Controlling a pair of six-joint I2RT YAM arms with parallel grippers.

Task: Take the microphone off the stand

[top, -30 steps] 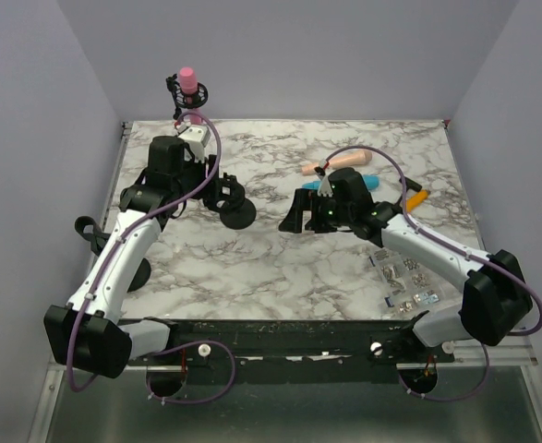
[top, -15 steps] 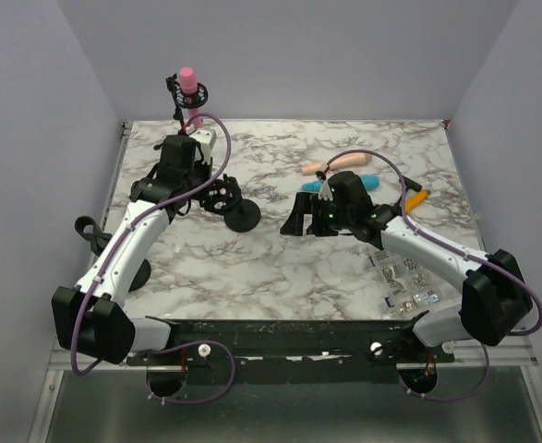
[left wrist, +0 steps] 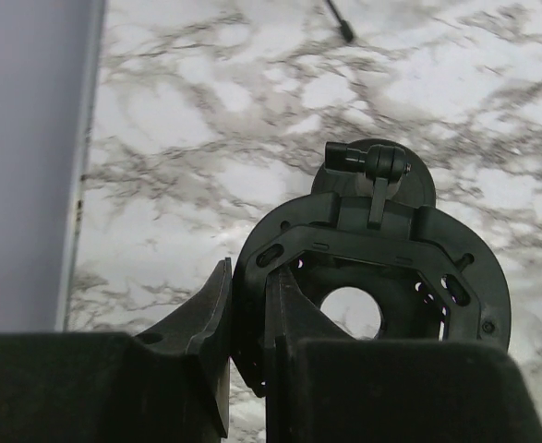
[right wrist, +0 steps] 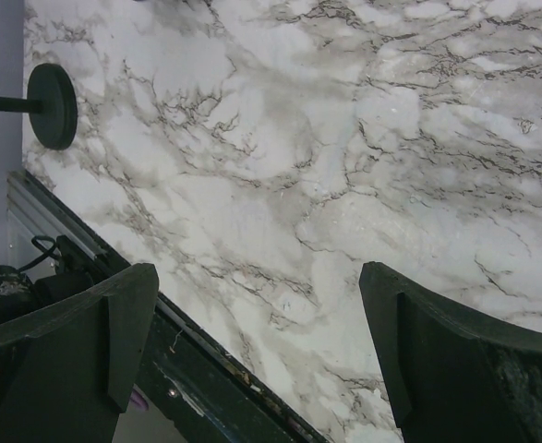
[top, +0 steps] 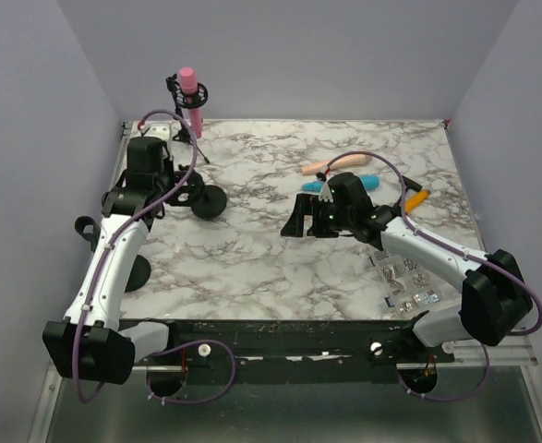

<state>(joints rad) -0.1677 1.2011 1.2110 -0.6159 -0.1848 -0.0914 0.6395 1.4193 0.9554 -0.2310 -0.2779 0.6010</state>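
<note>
Pink, round-topped mic [top: 187, 85], just one, sits upright in its black stand [top: 202, 93] at the counter's [top: 252, 258] far-left corner. Two grippers: the left gripper [left wrist: 249, 318] pinches an empty mount [left wrist: 455, 268], and the right gripper [right wrist: 261, 341] is spread wide, holding nothing.

Pink microphone [top: 186, 81]: rounded top, upright, seated in a black ring cradle [top: 201, 94] raised over the far-left corner of the worktop [top: 280, 268]. Second stand [left wrist: 372, 277]: black ring mount, empty, on a round base [top: 208, 201] at worktop left; its rim is pinched in the left pincer [left wrist: 247, 314].
</note>
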